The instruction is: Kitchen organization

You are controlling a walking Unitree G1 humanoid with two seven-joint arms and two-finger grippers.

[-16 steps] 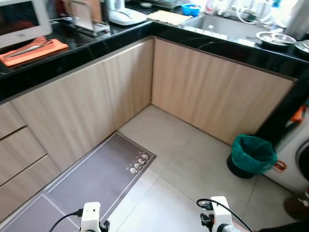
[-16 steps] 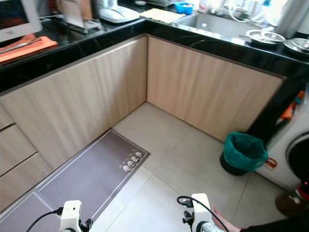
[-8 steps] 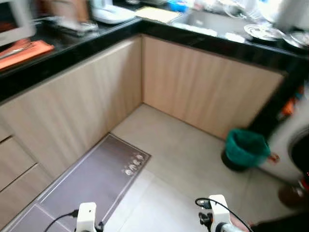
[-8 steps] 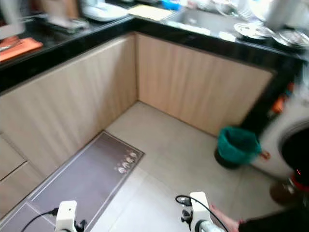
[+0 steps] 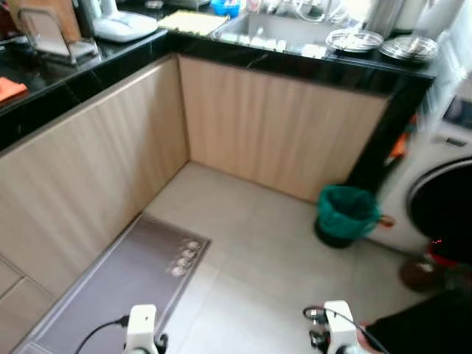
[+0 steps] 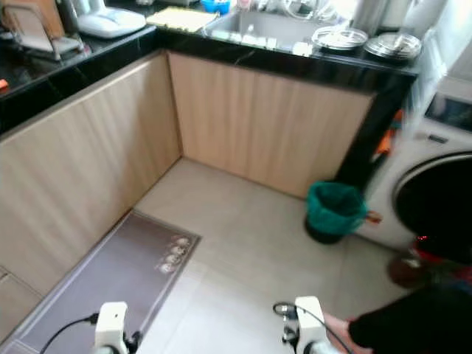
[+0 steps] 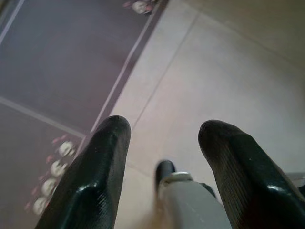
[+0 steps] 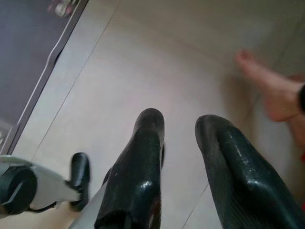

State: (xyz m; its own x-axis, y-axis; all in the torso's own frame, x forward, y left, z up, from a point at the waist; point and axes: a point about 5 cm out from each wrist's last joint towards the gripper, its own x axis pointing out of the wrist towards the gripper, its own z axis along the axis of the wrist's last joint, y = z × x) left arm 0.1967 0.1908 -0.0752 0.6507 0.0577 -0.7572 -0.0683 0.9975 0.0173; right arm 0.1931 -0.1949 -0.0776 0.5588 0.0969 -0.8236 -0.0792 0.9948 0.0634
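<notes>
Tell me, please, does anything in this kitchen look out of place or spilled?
Nothing looks spilled or damaged. One oddity: a person's bare foot rests on the tiled floor close beside the right gripper.

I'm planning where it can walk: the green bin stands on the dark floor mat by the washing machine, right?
Not quite. The green bin stands on bare floor tiles beside the washing machine, as the left eye view shows. The dark floor mat lies apart from it, along the other cabinets.
</notes>
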